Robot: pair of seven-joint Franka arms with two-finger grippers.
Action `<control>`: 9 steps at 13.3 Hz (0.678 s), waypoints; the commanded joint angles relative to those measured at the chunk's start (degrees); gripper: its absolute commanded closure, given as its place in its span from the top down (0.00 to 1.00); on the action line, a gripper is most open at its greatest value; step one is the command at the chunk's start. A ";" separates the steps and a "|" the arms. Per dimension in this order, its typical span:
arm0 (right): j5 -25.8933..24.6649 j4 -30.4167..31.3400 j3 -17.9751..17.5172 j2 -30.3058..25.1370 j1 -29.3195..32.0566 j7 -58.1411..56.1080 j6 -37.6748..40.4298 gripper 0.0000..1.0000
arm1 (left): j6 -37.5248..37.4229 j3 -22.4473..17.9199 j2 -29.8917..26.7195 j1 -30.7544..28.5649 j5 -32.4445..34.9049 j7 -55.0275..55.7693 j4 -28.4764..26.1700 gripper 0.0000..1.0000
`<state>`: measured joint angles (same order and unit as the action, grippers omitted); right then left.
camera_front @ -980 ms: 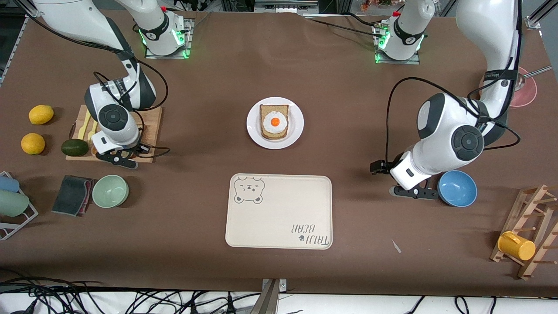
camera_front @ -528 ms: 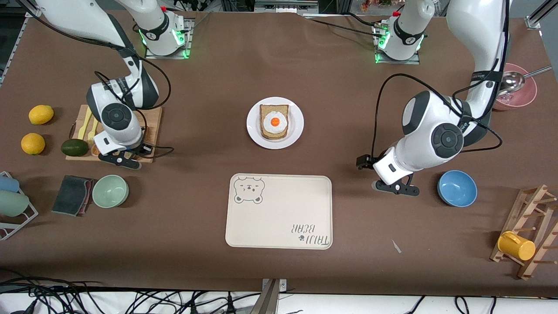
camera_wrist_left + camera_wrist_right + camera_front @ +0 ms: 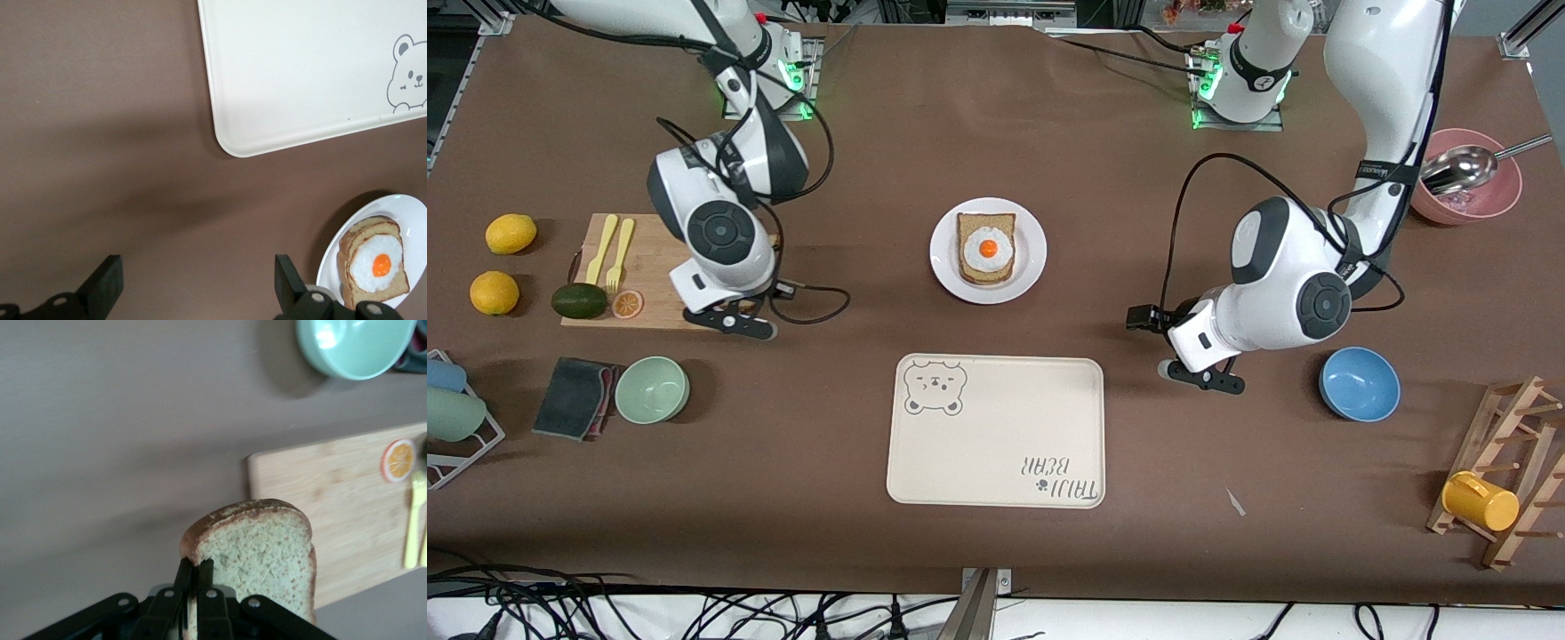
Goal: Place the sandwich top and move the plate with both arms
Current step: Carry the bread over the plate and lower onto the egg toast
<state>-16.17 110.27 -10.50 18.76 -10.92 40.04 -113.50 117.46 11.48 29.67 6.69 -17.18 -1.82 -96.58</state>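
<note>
My right gripper point(image 3: 729, 322) is shut on one edge of the sandwich top point(image 3: 260, 550), a plain speckled slice with a brown crust. It holds the slice above the end of the wooden cutting board point(image 3: 347, 507) that is toward the plate. In the front view the hand hides the slice. The white plate point(image 3: 1032, 258) sits mid-table and bears the bread slice with a fried egg point(image 3: 987, 249); both also show in the left wrist view, plate point(image 3: 413, 213). My left gripper point(image 3: 197, 287) is open and empty, well above bare table between the tray and the blue bowl point(image 3: 1359, 384).
The cream bear tray point(image 3: 996, 436) lies nearer the front camera than the plate. The cutting board point(image 3: 649, 267) holds yellow cutlery, an orange slice and an avocado. A green bowl point(image 3: 652, 389), a folded dark cloth, lemons, a pink bowl with a ladle point(image 3: 1467, 187) and a mug rack stand around.
My right gripper has lifted off the cutting board with the slice and moved toward the plate. My left gripper has moved from beside the blue bowl toward the tray.
</note>
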 commanded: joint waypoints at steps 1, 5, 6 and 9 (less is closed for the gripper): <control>5.77 -3.82 -4.25 0.57 -0.24 0.21 2.15 0.00 | 0.32 0.83 -0.67 -2.37 -2.07 -3.80 -1.59 1.00; 7.37 -11.37 -5.85 4.78 -8.13 1.08 2.06 0.00 | 0.67 0.83 -0.67 -2.47 -3.56 -5.13 -2.56 1.00; 8.60 -13.92 -5.85 6.53 -10.33 2.83 2.06 0.00 | 1.02 0.83 -0.67 -2.47 -3.65 -5.21 -2.56 1.00; 11.42 -23.14 -5.77 14.26 -16.30 8.02 2.15 0.00 | 1.11 1.00 -1.02 -3.95 -4.61 -5.91 -2.56 1.00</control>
<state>-6.25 95.74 -16.56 26.28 -23.85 45.33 -113.18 117.96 11.88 29.78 4.68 -19.08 -5.17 -97.97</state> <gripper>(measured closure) 0.934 0.000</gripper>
